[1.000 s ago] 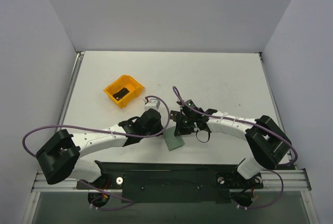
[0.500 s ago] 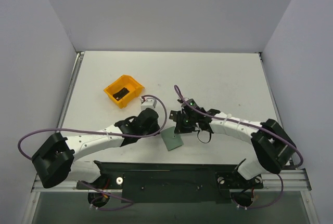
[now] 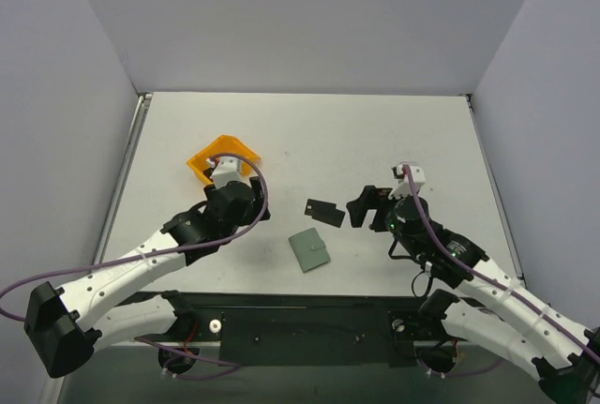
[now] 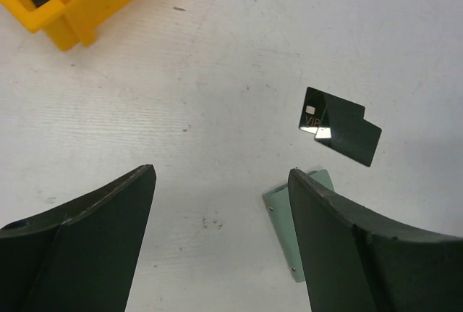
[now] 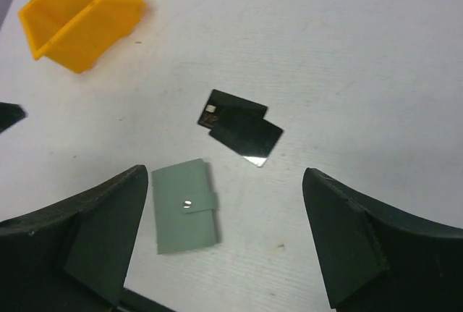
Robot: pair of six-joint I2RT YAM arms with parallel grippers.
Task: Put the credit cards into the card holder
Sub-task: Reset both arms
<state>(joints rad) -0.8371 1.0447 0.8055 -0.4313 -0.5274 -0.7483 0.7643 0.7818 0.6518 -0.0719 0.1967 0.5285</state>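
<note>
Both arms have drawn back, left gripper [image 4: 221, 174] and right gripper [image 5: 224, 182] wide open and empty, leaving two black cards [image 5: 239, 127] beside the shut wallet [image 5: 184, 207], waiting to be stowed.

Two overlapping credit cards [image 4: 338, 127] are recorded right of centre on the table [image 4: 217, 73]. Below them, the card holder [image 4: 282, 218] is partly hidden. An orange bin [image 4: 94, 1] is noted upper left.
</note>
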